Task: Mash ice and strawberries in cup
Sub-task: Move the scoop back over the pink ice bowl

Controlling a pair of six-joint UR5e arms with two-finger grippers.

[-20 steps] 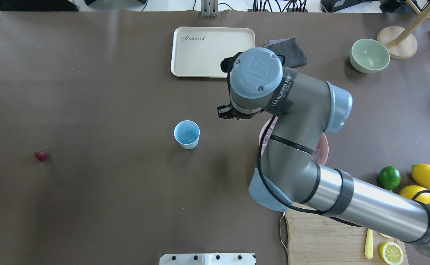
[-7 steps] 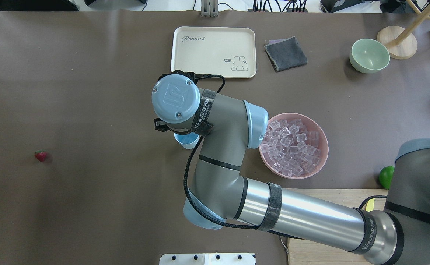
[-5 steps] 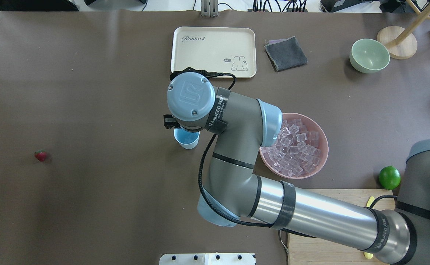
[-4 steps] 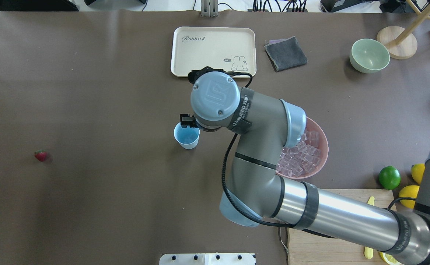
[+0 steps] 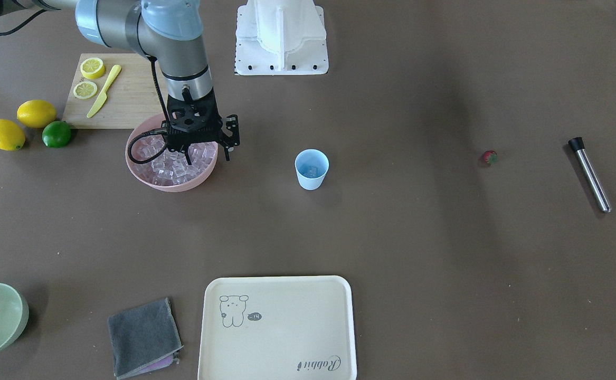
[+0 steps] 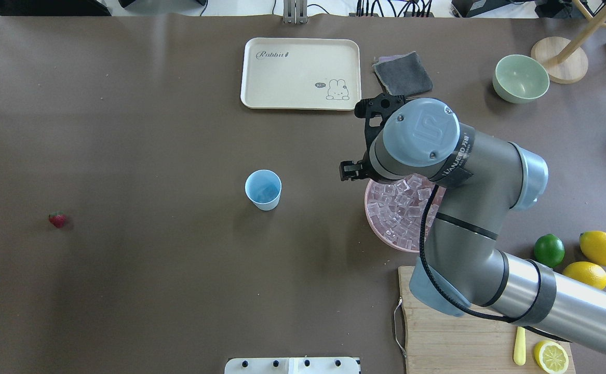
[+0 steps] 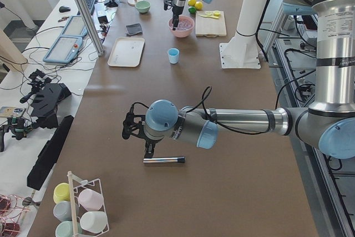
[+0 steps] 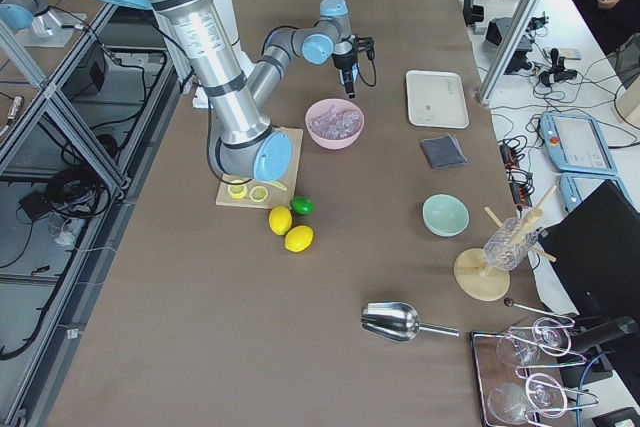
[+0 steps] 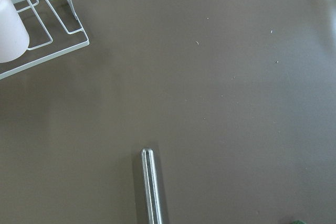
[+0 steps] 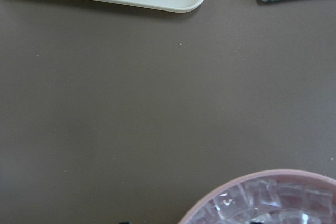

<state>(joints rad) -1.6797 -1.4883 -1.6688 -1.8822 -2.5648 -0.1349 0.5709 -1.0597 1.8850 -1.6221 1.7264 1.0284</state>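
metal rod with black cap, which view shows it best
Exterior front-facing: the silver metal rod with a black cap lies whole, unobstructed. Both side views show it small; left wrist shows only its rounded end; others miss it.

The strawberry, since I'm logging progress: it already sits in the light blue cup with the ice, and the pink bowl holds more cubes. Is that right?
Not quite. The strawberry lies on the bare table, far from the light blue cup, as the overhead exterior view shows. The cup does hold ice, and the pink bowl holds more cubes.
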